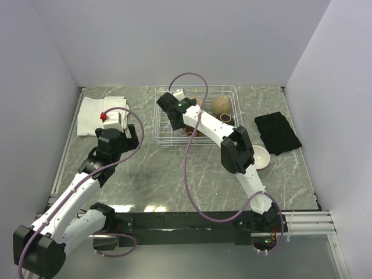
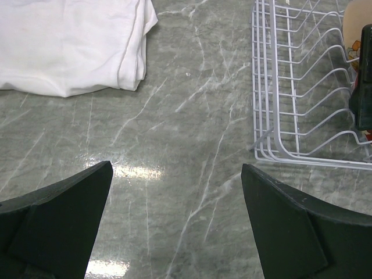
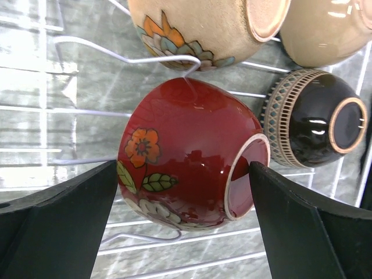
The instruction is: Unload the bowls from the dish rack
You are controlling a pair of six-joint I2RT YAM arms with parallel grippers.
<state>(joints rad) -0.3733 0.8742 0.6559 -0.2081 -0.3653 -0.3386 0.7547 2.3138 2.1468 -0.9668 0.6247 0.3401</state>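
Note:
The white wire dish rack (image 1: 226, 93) stands at the back middle of the table. My right gripper (image 1: 173, 113) reaches down into it. In the right wrist view it (image 3: 183, 165) is open, one finger on each side of the patterned dark red bowl (image 3: 186, 133), which lies on its side on the tines. A tan flowered bowl (image 3: 197, 23), a plain tan bowl (image 3: 325, 32) and a black-brown bowl (image 3: 319, 119) lie beside it. A bowl with a cream inside (image 1: 260, 157) sits on the table. My left gripper (image 2: 176, 168) is open and empty above bare table, left of the rack (image 2: 302, 87).
A folded white cloth (image 1: 99, 114) lies at the back left and also shows in the left wrist view (image 2: 70, 40). A black cloth (image 1: 278, 132) lies right of the rack. White walls close in the table on three sides.

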